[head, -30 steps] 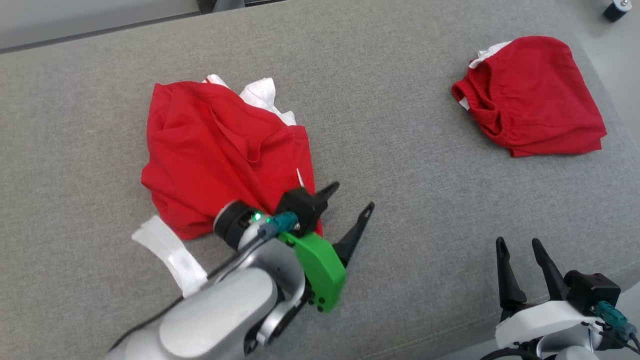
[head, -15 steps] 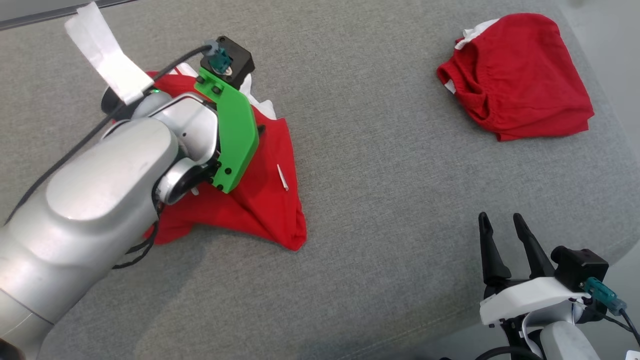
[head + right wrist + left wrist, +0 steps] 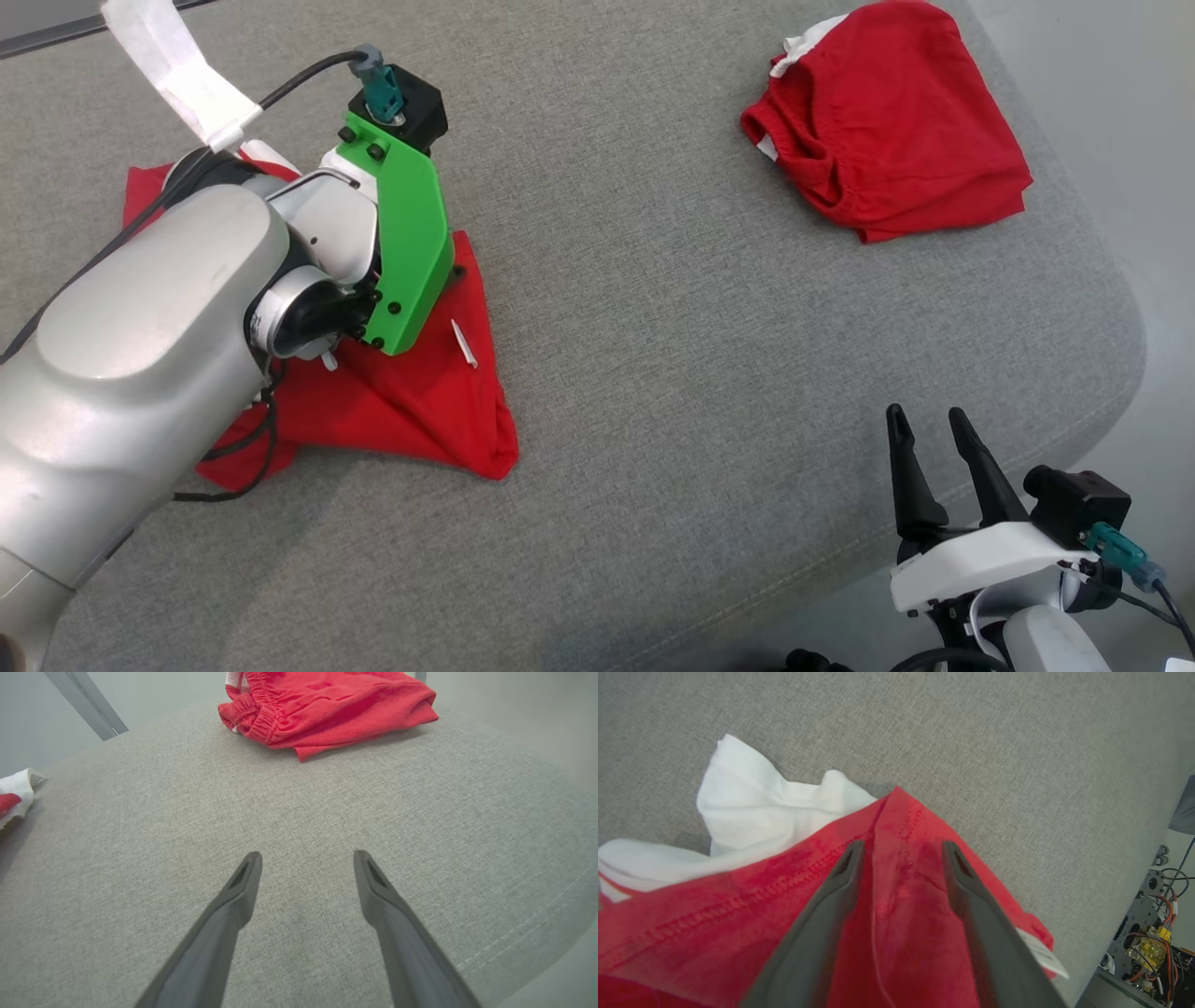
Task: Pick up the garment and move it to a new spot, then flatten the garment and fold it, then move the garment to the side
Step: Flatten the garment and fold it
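**On the grey worktop (image 3: 653,373), the left gripper (image 3: 903,845) stands spread over the red garment (image 3: 420,411)**

At the near right edge of the worktop, the right gripper (image 3: 926,413) hangs released. Its two dark fingers are parted and point away from the robot, with nothing between them. In the right wrist view, bare grey cloth lies under and ahead of the gripper.

Further in and to the left, the pale left arm (image 3: 159,317) reaches down over the red garment and covers much of it. A green bracket (image 3: 406,243) on the wrist carries a black camera block, and a strip of white tape (image 3: 173,70) hangs from the cable. The garment lies crumpled on the worktop, and one red corner points toward the near edge. A small white tag (image 3: 464,343) shows on the cloth just beside the bracket.

In the left wrist view the left gripper's jaws stand apart, not clenched. They straddle a stitched red ridge of the garment that runs up to a pointed corner just past the fingertips. Whether the tips press into the cloth cannot be told. A white part of the garment (image 3: 738,793) spills out beyond the red on the left of that view.

At the far right corner of the worktop, well apart from both grippers, lies a second red garment (image 3: 887,131). It is folded into a compact pile, with a gathered waistband and a sliver of white at its far edge.
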Robot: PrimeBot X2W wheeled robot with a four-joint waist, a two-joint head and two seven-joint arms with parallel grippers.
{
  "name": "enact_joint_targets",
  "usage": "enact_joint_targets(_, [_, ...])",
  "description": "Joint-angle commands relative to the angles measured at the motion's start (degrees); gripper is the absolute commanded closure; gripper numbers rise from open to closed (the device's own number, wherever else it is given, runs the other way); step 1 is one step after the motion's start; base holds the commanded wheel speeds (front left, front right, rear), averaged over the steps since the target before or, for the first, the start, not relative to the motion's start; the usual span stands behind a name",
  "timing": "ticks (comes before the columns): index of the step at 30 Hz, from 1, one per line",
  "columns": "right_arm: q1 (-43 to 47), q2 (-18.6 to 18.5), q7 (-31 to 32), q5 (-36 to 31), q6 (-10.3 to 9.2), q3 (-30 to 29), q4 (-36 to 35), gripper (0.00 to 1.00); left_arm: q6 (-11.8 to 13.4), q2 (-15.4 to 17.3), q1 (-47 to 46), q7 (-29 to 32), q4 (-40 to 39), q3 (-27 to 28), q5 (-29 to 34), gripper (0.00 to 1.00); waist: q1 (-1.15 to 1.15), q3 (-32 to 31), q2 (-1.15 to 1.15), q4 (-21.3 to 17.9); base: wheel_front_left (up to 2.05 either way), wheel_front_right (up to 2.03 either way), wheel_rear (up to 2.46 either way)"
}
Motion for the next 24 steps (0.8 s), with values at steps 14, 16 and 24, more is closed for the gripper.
enact_joint_targets(14, [0.33,-0.18,-0.08,-1.36,-0.07,-1.55,-0.03,0.00,-0.17,-1.59,1.40,-4.44,-3.23,0.91,0.47,1.00,0.00,-1.27,0.00,1.39,0.00,0.00,0.00])
enact_joint_targets(16, [1.36,-0.17,-0.08,-1.55,-0.07,-2.02,-0.05,0.00,0.40,-0.93,0.88,-8.61,-5.01,2.95,0.95,1.00,0.00,-1.87,0.00,1.98,0.00,0.00,0.00])
enact_joint_targets(24, [5.44,-0.19,-0.08,-4.18,-0.07,-4.53,0.43,0.00,7.92,14.74,11.06,-22.15,-24.04,11.77,0.99,1.00,0.00,-5.90,0.00,8.71,0.00,0.00,0.00])
